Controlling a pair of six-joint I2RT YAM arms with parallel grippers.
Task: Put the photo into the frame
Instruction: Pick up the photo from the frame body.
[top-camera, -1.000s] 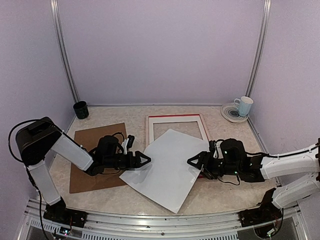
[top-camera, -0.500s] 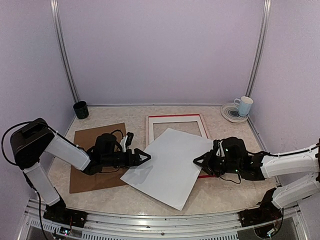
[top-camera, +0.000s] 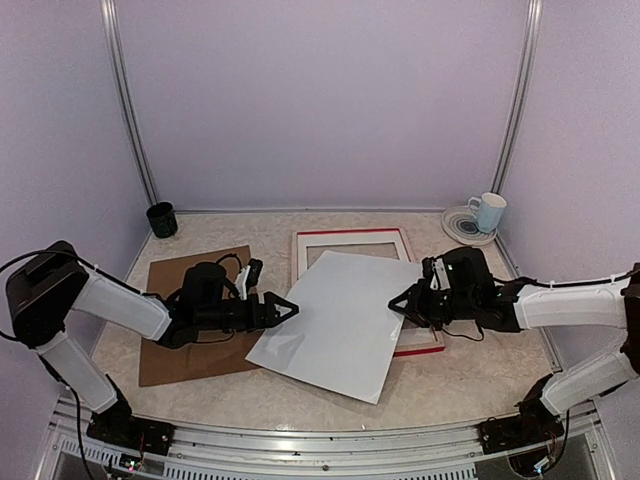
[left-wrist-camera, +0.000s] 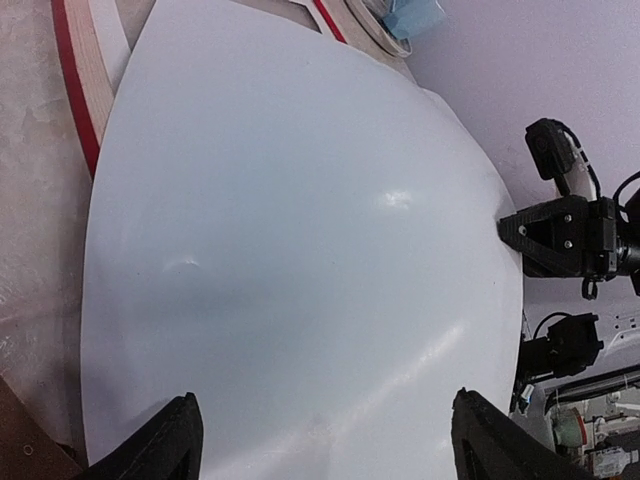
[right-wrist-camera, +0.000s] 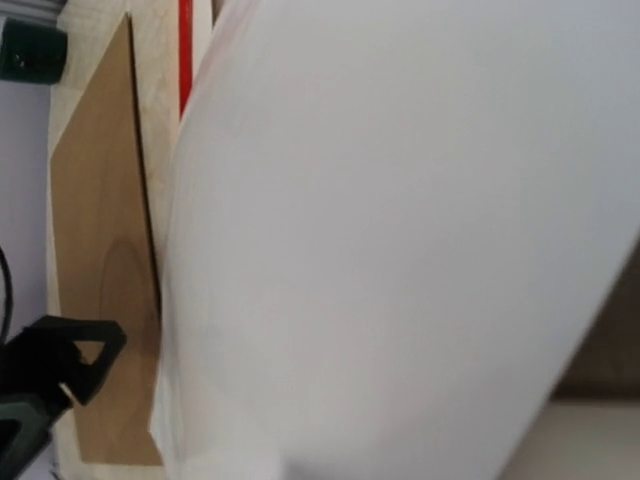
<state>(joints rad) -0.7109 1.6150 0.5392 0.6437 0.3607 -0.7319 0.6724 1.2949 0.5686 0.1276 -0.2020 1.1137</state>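
The photo (top-camera: 340, 325) shows its plain white back and hangs tilted, its far part over the frame (top-camera: 350, 235), a red-edged frame with pale wood showing. My right gripper (top-camera: 398, 303) is shut on the photo's right edge and holds that side up. In the right wrist view the white sheet (right-wrist-camera: 400, 250) fills most of the picture and hides the fingers. My left gripper (top-camera: 287, 307) stands open at the photo's left edge. In the left wrist view its two fingertips (left-wrist-camera: 180, 440) frame the bowed sheet (left-wrist-camera: 300, 250), and a strip of the frame (left-wrist-camera: 85, 60) shows at the top left.
A brown backing board (top-camera: 170, 360) lies on the table under the left arm. A black cup (top-camera: 161, 218) stands at the back left. A mug on a patterned saucer (top-camera: 489, 212) sits at the back right. Purple walls close in three sides.
My right gripper has closed on the photo's right edge and carried it back, over the frame. The left gripper has risen a little, still open.
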